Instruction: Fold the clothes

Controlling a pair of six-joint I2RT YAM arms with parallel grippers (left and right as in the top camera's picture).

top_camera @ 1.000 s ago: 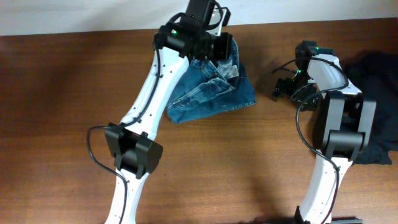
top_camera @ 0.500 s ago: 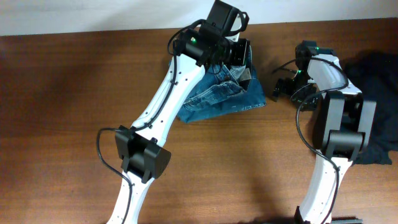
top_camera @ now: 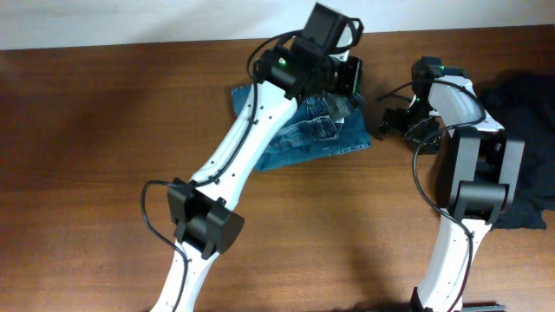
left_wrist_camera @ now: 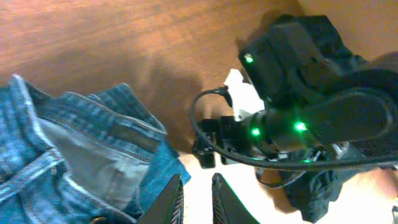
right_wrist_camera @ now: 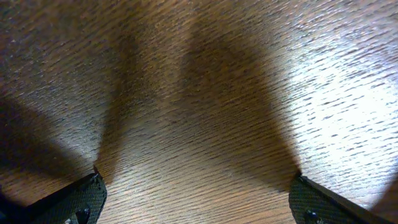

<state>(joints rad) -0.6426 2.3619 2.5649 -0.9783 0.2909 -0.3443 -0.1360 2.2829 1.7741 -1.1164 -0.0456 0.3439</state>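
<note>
The left claw [left_wrist_camera: 198, 200], barely parted and empty, hangs at the right edge of the bunched jeans [top_camera: 312, 143]. The right claw [right_wrist_camera: 196, 182], spread wide and empty, faces open wooden counter [right_wrist_camera: 205, 93]. The black garment [top_camera: 531, 113] lies to its right.

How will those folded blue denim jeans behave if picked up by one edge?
Probably floppy: the blue denim jeans lie in rumpled layers, so lifted by one edge they'd likely sag and unfold. Pushed across the brown wooden table, they'd probably bunch rather than slide whole.
</note>
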